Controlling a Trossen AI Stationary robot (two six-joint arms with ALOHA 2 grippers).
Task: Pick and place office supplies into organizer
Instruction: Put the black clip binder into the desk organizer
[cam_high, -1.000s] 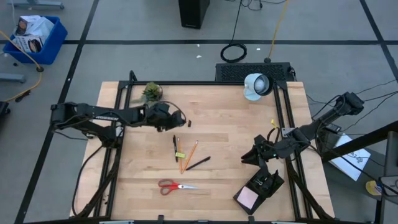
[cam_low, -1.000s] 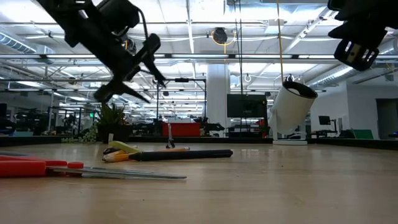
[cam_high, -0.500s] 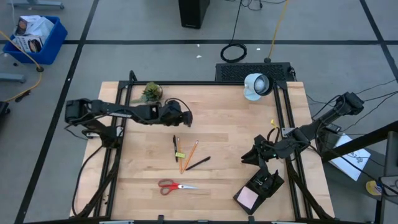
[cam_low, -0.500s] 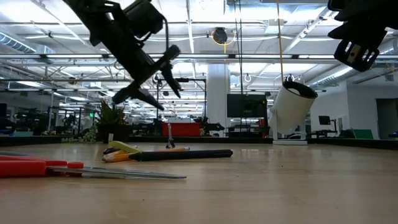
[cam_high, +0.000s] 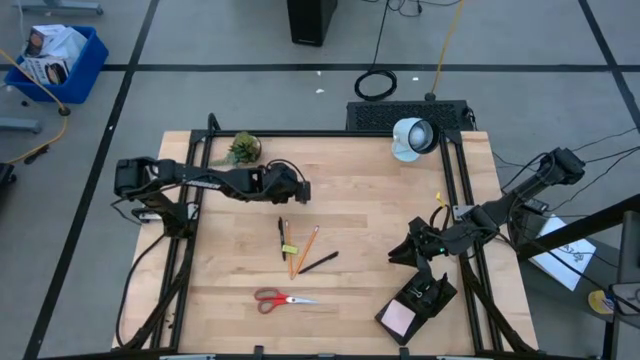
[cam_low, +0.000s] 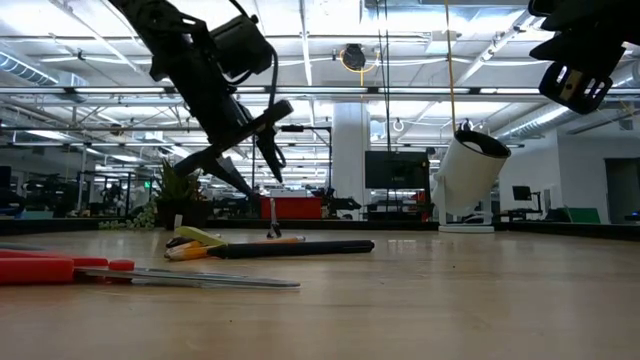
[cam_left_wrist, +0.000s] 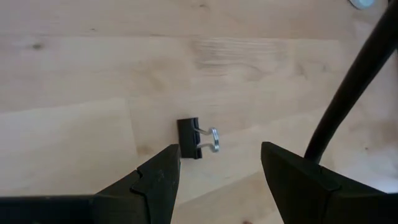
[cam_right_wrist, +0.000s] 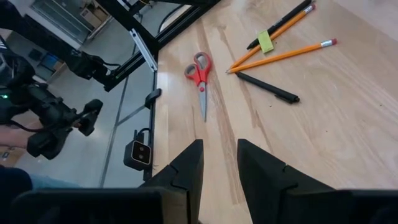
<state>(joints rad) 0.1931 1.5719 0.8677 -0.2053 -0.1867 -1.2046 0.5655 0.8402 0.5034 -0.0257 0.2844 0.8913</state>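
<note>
where the wooden table (cam_high: 360, 210) ends at its near right corner, the black rectangular organizer tray (cam_high: 418, 303) sits with a pink square sticky-note pad (cam_high: 398, 319) in its near compartment; what fills the far compartments cannot be told.

the left gripper (cam_high: 303, 190) hangs over the far left-centre of the table with its fingers (cam_left_wrist: 163, 180) spread wide and empty, above a small black binder clip (cam_left_wrist: 190, 139) with a silver wire handle, not touching it. the right gripper (cam_high: 399, 254) hovers above the table just beyond the tray, fingers (cam_right_wrist: 186, 171) partly apart, pinching nothing.

the red-handled scissors (cam_high: 281, 298) lie near centre-left; the orange-yellow pencils (cam_high: 304, 251) and black pens (cam_high: 318, 263) lie mid-table.

only the left wrist view shows the clip clearly. the low view alone shows the left gripper raised clear of the tabletop.
</note>
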